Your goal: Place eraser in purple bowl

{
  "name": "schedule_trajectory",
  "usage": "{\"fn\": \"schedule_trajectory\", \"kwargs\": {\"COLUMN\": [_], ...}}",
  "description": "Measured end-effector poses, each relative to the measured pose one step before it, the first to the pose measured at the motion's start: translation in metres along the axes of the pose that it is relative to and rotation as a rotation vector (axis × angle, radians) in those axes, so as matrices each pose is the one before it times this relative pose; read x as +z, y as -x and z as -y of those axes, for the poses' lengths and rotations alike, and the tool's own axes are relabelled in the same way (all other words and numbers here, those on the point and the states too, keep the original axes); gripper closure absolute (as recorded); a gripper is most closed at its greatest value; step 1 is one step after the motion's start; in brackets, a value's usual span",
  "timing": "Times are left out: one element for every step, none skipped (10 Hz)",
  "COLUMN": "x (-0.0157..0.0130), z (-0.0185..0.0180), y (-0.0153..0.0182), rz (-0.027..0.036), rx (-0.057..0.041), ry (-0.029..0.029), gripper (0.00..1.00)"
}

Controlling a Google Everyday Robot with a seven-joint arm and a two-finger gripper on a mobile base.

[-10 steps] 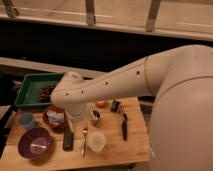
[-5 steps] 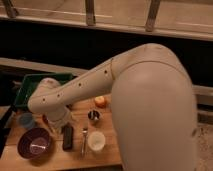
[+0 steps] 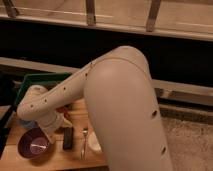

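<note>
Your arm has swung left, bringing the tool (image 3: 61, 124) just above the eraser (image 3: 67, 138), which lies ungrasped on the table (image 3: 50, 162) right of the purple bowl (image 3: 34, 144). The tool is partly open.

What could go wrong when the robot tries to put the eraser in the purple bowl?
The gripper hangs close to the eraser, which lies flat, so a grab might slip. A silver utensil lies right beside the eraser and could get knocked. The big arm hides much of the table, so missing the purple bowl may go unseen.
</note>
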Motion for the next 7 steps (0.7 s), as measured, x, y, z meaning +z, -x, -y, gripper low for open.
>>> {"fn": "schedule_trajectory", "kwargs": {"x": [0.00008, -0.00026, 0.00071, 0.00449, 0.00991, 0.01355, 0.01215], "z": [0.00020, -0.00143, -0.00031, 0.00336, 0.00421, 0.00340, 0.00513], "y": [0.00007, 0.00043, -0.00002, 0.00052, 0.00137, 0.00177, 0.00299], "rz": [-0.00024, 0.00000, -0.00481, -0.01525, -0.01819, -0.01942, -0.01530], "rx": [0.00015, -0.00186, 0.00214, 0.01577, 0.02066, 0.02156, 0.01827], "ry": [-0.00068, -0.00001, 0.00003, 0.00121, -0.00054, -0.00689, -0.00844], "gripper": [0.30, 0.30, 0.30, 0.30, 0.30, 0.30, 0.30]}}
